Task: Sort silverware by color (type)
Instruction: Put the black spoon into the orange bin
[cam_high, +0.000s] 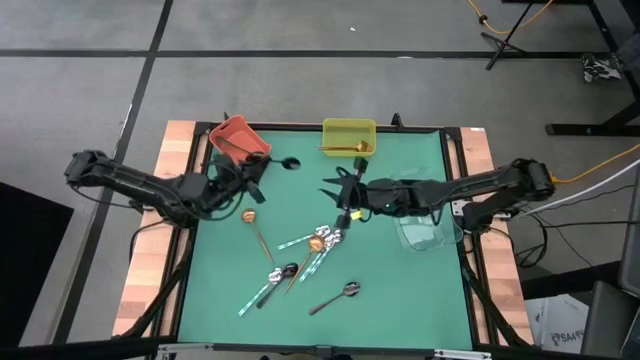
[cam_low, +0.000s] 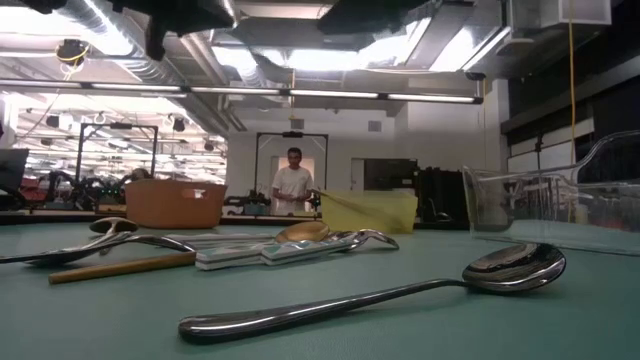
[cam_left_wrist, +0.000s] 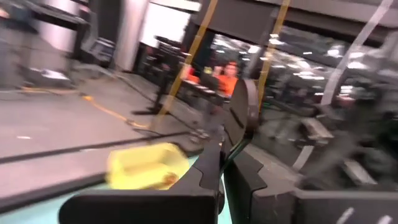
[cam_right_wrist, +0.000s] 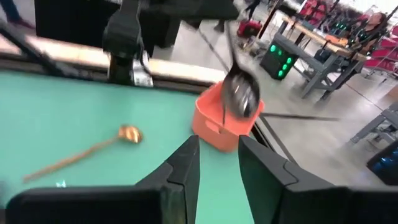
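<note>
My left gripper hovers just right of the orange bin and is shut on a black spoon. My right gripper is open and empty above the table's middle, at the far end of the spoon pile. That pile lies flat on the green mat, with iridescent, black and gold spoons mixed. One gold spoon lies apart to the left, and a silver one lies nearer the front. Another gold spoon rests in the yellow bin. My left gripper pinches the black spoon's thin handle between its two fingers. The spoon runs on from the fingers along their line, toward the table's right. Its bowl is the free end, lifted clear beside the orange bin.
A clear bin stands under my right arm at the table's right side. The orange and yellow bins stand along the far edge. Bare green mat shows at the near left and near right. A person stands in the room beyond the table.
</note>
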